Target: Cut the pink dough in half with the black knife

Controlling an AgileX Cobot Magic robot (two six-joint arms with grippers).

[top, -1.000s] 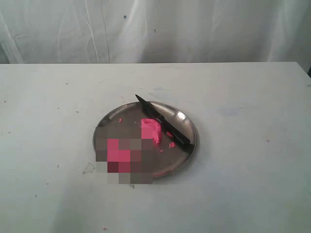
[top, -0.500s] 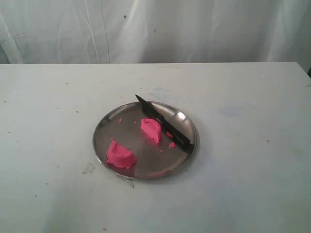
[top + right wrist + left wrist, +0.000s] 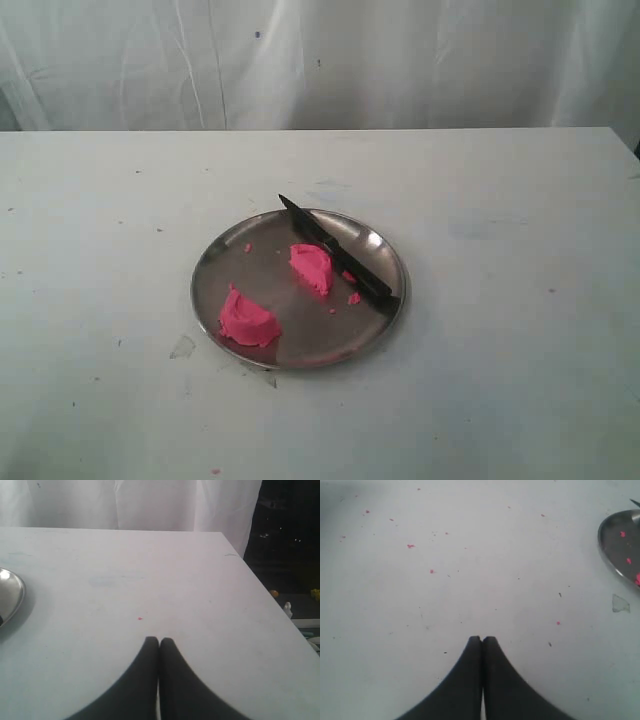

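On the white table (image 3: 500, 330), nearest the camera, a round steel plate (image 3: 225, 262) is sitting with the pink dough in two lumps. One half (image 3: 248, 320) is lying at the near left rim, the other half (image 3: 311, 267) near the middle. Just behind it, the black knife (image 3: 336, 257) is lying slantwise, tip poking over the far rim. Tiny pink crumbs (image 3: 410, 546) are dotting the table. No writing is showing. Both the left gripper (image 3: 482, 639) and the right gripper (image 3: 159, 640) are hanging over bare table, pinched together, holding nothing.

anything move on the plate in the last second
Nothing visibly moved. The two pink dough halves sit apart on the steel plate, and the black knife lies beside the far half as before. One earlier picture blurs the near half.
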